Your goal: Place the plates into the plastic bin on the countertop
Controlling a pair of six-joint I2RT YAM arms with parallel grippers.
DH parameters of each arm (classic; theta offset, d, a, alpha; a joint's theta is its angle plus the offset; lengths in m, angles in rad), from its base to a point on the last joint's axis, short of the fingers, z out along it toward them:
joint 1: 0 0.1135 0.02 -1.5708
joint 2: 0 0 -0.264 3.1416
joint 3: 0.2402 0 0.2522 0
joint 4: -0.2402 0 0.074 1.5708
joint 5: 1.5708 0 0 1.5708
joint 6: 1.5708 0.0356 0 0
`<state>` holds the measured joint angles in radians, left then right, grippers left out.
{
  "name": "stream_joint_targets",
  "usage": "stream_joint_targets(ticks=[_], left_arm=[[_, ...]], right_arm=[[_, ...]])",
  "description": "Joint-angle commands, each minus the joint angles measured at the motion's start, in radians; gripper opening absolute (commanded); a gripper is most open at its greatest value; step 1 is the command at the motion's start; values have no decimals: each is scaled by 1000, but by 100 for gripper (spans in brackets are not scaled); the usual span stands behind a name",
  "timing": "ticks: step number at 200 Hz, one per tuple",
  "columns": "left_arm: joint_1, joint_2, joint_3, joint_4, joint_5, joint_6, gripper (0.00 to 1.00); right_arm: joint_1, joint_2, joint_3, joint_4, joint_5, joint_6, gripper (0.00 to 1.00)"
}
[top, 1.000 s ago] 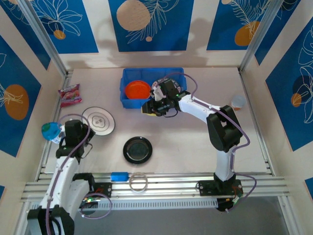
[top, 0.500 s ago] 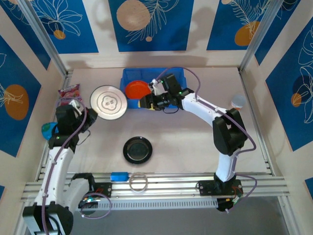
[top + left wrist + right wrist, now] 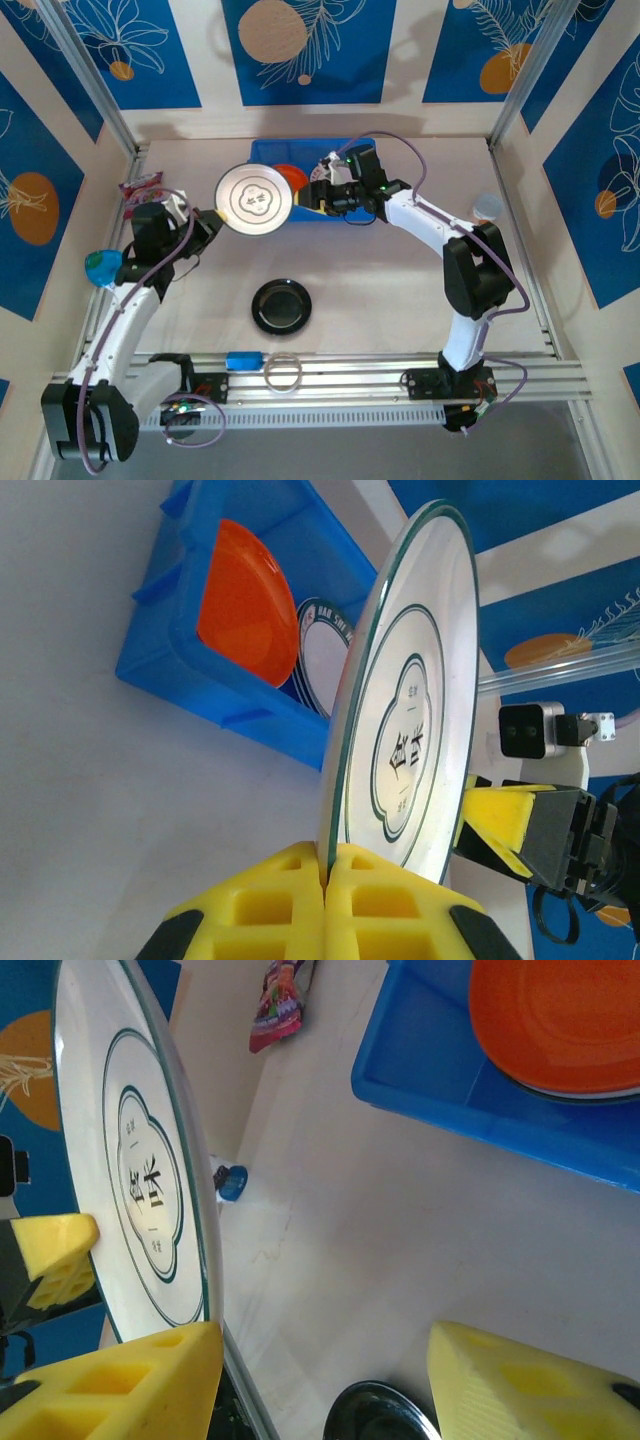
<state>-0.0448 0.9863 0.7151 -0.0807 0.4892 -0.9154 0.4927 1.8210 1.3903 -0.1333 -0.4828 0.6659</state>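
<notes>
The countertop (image 3: 380, 290) carries the plastic bin (image 3: 300, 147) at its far middle. The bin already holds an orange plate (image 3: 560, 1020) lying on a white plate with a patterned rim (image 3: 318, 650).

The plate in hand is a white one with a dark clover-shaped outline and printed characters (image 3: 255, 198). It hangs in the air over the bin's left end, only partly tilted, with its face turned up and away from the bin. The left gripper (image 3: 326, 865) has its jaws pressed together on this plate's lower rim.

The right gripper (image 3: 322, 1345) is at the bin's near wall with its jaws spread wide and nothing between them. One finger is right beside the held plate's rim, and I cannot tell whether it touches. A black plate (image 3: 281, 306) lies flat on the countertop, well to the near side of the bin.

This looks like the carrying step for the white plate. The next move probably needs the plate handed over to the right gripper before it is lowered onto the stack. The right gripper would have to close on its rim.
</notes>
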Motion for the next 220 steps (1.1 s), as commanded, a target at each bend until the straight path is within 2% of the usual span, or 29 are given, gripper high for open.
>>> stream_joint_targets(ticks=[1,50,63,74,93,150,202,211,220], left_arm=[[-31,15,-5,106,47,-33,0],[-47,31,-19,119,34,-40,0],[-46,24,-17,85,6,-28,0],[-45,22,-19,76,-8,-23,0],[-48,36,-21,93,-1,-28,0],[-52,79,-37,170,30,-56,0],[-78,142,-44,284,98,-93,0],[-83,162,-40,293,107,-95,0],[-90,179,-41,308,111,-100,0]], right_arm=[[5,-20,-23,65,-41,46,58],[0,-28,-39,88,-13,79,58],[-2,-46,-36,31,70,84,57],[-2,-62,-20,-60,190,82,56],[6,-94,-27,-86,275,58,56],[12,-77,-68,61,141,84,58],[35,3,-9,91,71,81,57],[35,17,5,91,59,89,55],[29,24,9,99,49,100,47]])
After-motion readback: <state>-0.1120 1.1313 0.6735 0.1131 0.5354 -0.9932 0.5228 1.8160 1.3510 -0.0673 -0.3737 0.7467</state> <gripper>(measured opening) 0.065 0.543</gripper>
